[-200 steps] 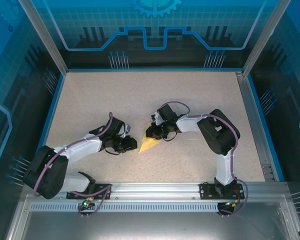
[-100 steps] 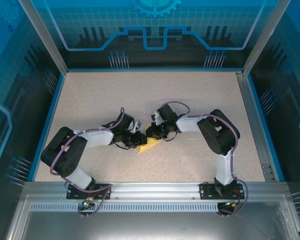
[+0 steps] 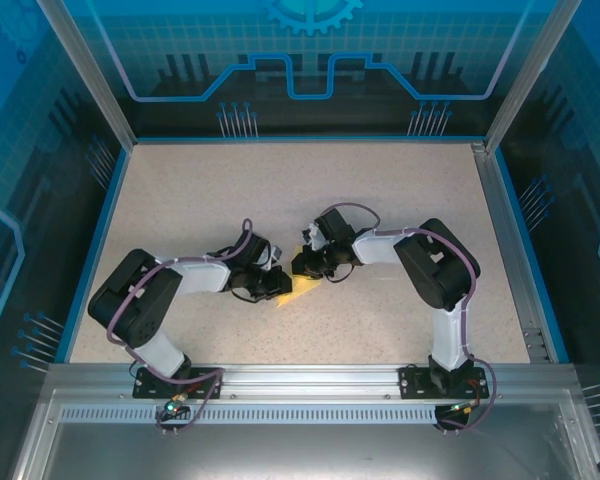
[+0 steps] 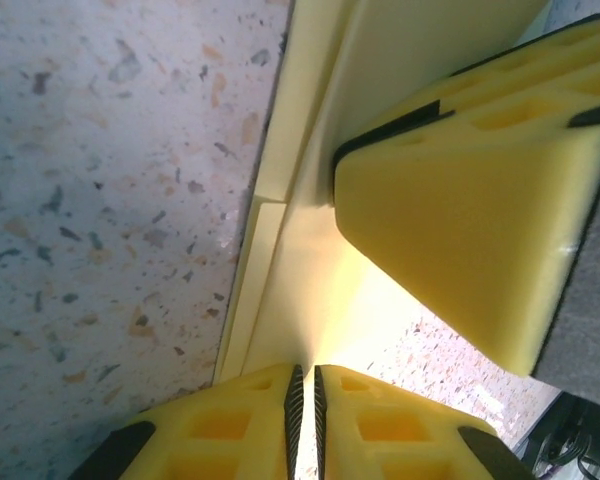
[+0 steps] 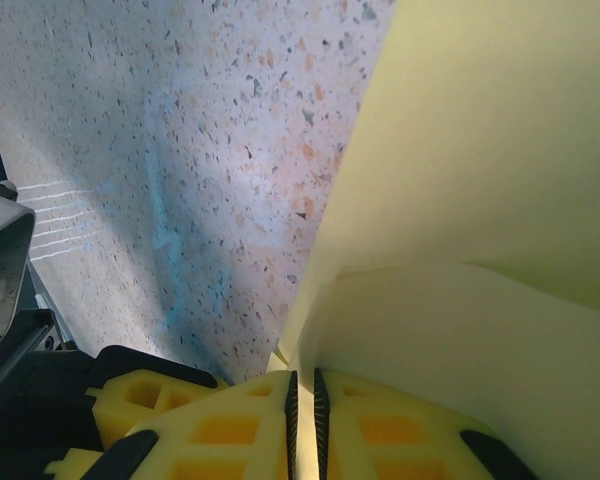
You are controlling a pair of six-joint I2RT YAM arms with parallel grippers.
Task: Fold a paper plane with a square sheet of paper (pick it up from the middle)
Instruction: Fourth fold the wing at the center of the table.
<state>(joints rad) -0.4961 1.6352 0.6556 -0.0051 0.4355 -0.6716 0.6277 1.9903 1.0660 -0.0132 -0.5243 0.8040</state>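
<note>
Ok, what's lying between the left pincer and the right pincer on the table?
The folded yellow paper. In the top view it spans the short gap from the left pincer to the right pincer; the left wrist view shows it too.

The far half of the table lies bare from the left wall to the right rail. At the middle, the left gripper and right gripper crowd over the paper, leaving barely a gap between them. The bent right arm blocks the near right, and the left arm blocks the near left.
</note>
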